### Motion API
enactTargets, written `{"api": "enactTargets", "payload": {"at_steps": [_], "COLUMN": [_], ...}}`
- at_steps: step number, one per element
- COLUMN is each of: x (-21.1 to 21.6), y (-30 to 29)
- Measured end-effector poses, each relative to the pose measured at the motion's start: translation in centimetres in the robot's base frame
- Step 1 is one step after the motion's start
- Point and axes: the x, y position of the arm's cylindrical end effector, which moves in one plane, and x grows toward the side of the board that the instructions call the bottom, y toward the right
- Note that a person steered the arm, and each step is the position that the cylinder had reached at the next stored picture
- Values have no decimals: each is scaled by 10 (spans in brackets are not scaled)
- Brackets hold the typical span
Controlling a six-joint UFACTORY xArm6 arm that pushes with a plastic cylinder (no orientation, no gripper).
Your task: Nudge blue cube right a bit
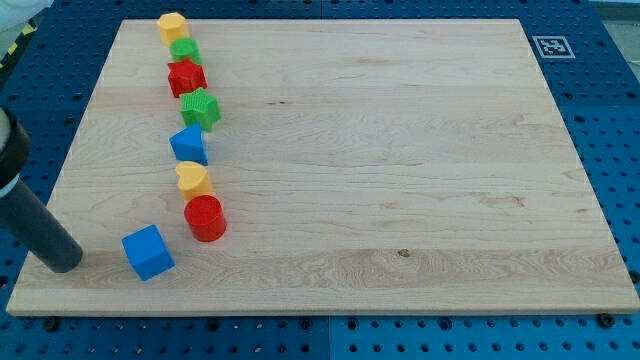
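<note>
The blue cube [148,251] lies near the board's lower left corner. My tip [62,264] rests on the board at the view's left of the cube, a short gap away, at about the same height in the view. The dark rod rises from it toward the upper left edge of the view.
A column of blocks runs up from the cube: a red cylinder [205,217], a yellow block [193,178], a blue block [189,144], a green star [200,108], a red star [186,77], a green block [184,50], a yellow block [172,26]. The blue table has a marker tag [552,46] just off the wooden board's top right.
</note>
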Motion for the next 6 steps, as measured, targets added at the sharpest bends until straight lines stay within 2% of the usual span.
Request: {"api": "enactTargets", "payload": {"at_steps": [2,6], "x": [0,-17], "y": [37,27]}}
